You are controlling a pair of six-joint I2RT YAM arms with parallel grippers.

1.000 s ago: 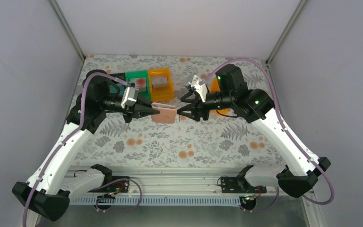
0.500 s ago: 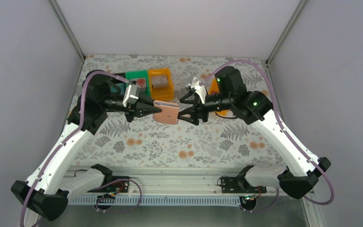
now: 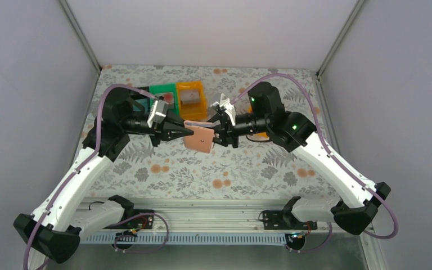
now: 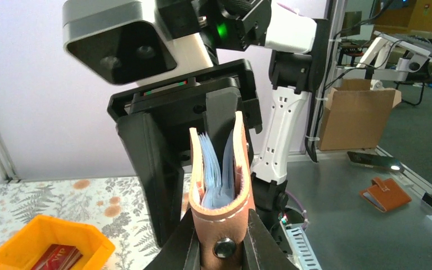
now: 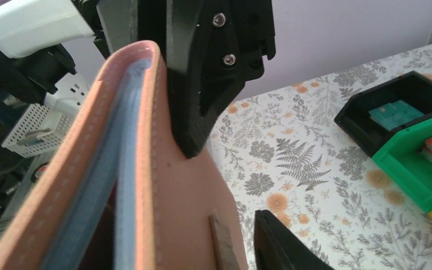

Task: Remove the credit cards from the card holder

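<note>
- We see the card holder point(image 3: 199, 139) held up off the tabletop point(image 3: 242, 169), in the air between the two arms.
- The left gripper point(image 3: 188, 133) is clamped on its spine end, one finger on each side of the snap tab point(image 4: 223, 247).
- The right gripper point(image 3: 217, 134) meets it from the other side with its jaws apart, astride the free edge. One finger lies against a cover and the other stands just clear, so we judge it has no firm hold yet.
- The covers gape a little and show pale blue sleeves point(image 4: 214, 171). We cannot make out any cards inside them.
- We expect the holder to be light, with soft covers that bend and limp, slick sleeves that fan about.
- The cards are likely stiff, thin and smooth, so they could slip. We would pinch one by its flat faces at an exposed edge, keeping the spine held so the pockets stay spread.
</note>
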